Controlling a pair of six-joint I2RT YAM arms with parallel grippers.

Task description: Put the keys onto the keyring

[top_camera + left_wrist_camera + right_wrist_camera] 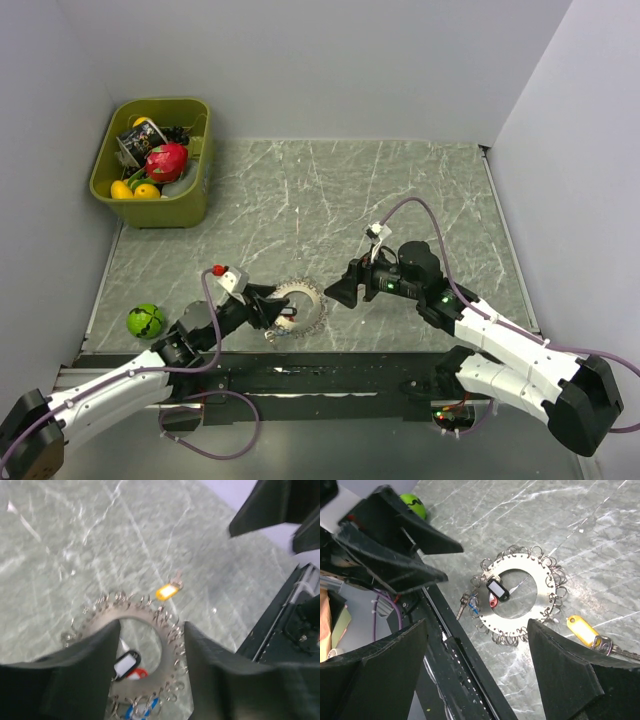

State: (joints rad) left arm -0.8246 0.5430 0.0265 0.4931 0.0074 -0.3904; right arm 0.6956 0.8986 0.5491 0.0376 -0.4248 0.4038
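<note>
The keyring (544, 604) is a flat metal ring edged with many small wire loops; it lies near the table's front edge (300, 305). A black tag with a white label (497, 589) and a red tag (493, 601) lie in its hole. A blue-tagged key (470, 606) hangs at its edge. A yellow-tagged key (582, 628) lies loose beside it, also in the left wrist view (167, 591). My left gripper (152, 626) is open, low over the ring (165, 630). My right gripper (477, 625) is open and empty above the ring's other side.
An olive bin (200, 190) of toy food stands at the back left. A green ball (146, 320) lies at the front left. The black base rail (470, 670) runs along the table's near edge, close to the ring.
</note>
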